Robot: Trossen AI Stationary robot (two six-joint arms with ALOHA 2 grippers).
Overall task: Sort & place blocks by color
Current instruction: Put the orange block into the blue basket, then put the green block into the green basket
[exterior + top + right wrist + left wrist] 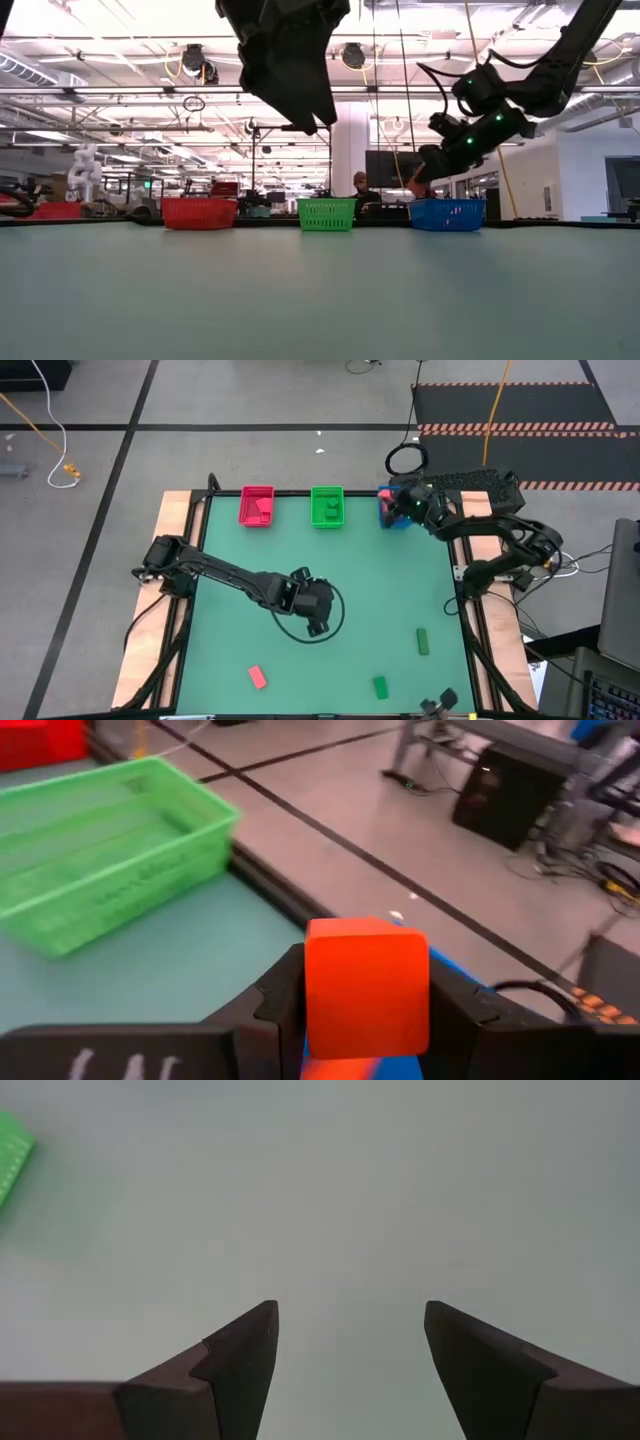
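Note:
My right gripper (388, 502) hangs over the blue bin (446, 213) at the table's far right and is shut on a red block (366, 982). My left gripper (318, 610) hovers open above the bare middle of the mat (350, 1200), touching nothing. The green bin (10, 1165) shows at the edge of the left wrist view. Loose on the near part of the mat lie a red block (258, 676), a green block (380, 686) and a green bar (423, 641). The red bin (257, 505) and green bin (327, 506) stand along the far edge. My right gripper pinches the red block between its two fingers, one on each side face (312, 990). The block's flat front face is turned toward the wrist camera. It is lifted clear, with the blue bin's rim (445, 970) right behind and below it.
The three bins sit in a row at the far edge, red, green, then blue (396, 520). A cable loop (300, 635) trails around my left gripper. A person (360, 186) sits beyond the table. Open mat lies between the bins and the loose blocks.

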